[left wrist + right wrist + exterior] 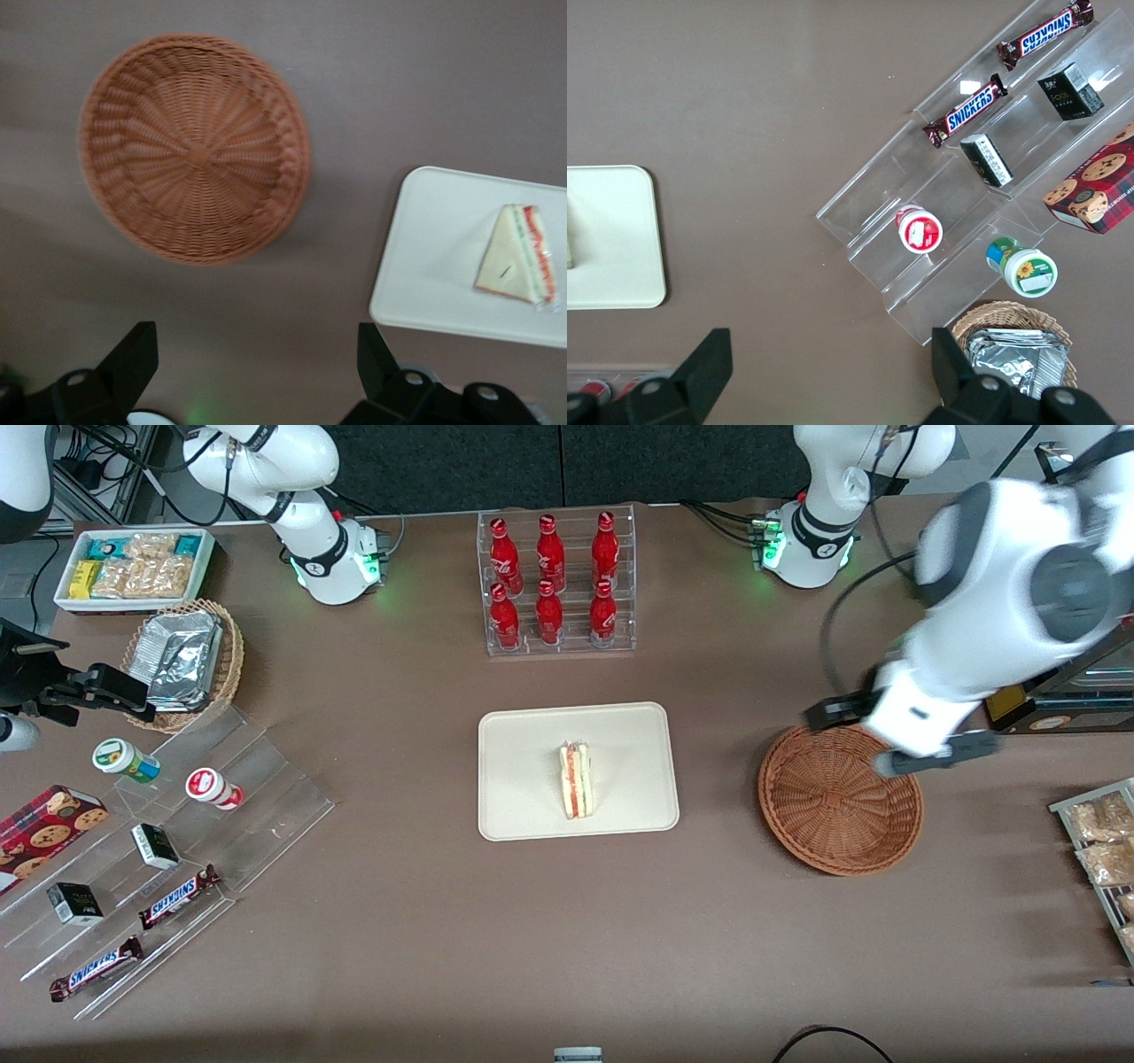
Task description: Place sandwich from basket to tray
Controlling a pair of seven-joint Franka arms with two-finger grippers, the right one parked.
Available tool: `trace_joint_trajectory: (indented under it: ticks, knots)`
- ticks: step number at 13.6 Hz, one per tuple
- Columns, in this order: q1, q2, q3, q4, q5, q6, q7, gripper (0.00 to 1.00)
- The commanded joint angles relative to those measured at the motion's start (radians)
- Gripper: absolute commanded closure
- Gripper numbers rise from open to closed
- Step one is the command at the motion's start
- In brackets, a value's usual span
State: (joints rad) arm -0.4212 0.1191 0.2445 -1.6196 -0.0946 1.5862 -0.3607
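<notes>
The sandwich (pixel 576 781) lies on the cream tray (pixel 532 797) in the middle of the table, its red and green filling showing along the cut edge. The reddish-brown basket (pixel 837 802) stands beside the tray toward the working arm's end and holds nothing. My left gripper (pixel 877 735) hangs open and empty above the basket's rim that is farther from the front camera. In the left wrist view the open gripper (pixel 255 359) is over bare table, with the basket (pixel 195 146), the tray (pixel 434 266) and the sandwich (pixel 518 255) all in sight.
A clear rack of red bottles (pixel 556 584) stands farther from the front camera than the tray. A stepped acrylic shelf with snacks (pixel 177 850), a tan basket of foil packets (pixel 186 660) and a white snack bin (pixel 133 567) lie toward the parked arm's end. A snack rack (pixel 1103 850) lies beside the basket.
</notes>
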Motion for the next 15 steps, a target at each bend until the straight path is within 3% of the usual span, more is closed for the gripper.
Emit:
trace_joint_trajectory:
  ticks: [1, 5, 10, 15]
  knots:
    - [-0.011, -0.035, 0.094, 0.015, -0.004, -0.061, 0.126, 0.01]
    - [-0.011, -0.062, 0.177, 0.044, 0.004, -0.115, 0.247, 0.01]
    - [0.007, -0.133, 0.167, 0.063, 0.156, -0.261, 0.357, 0.01]
    - [0.394, -0.142, -0.213, 0.067, 0.147, -0.258, 0.355, 0.01]
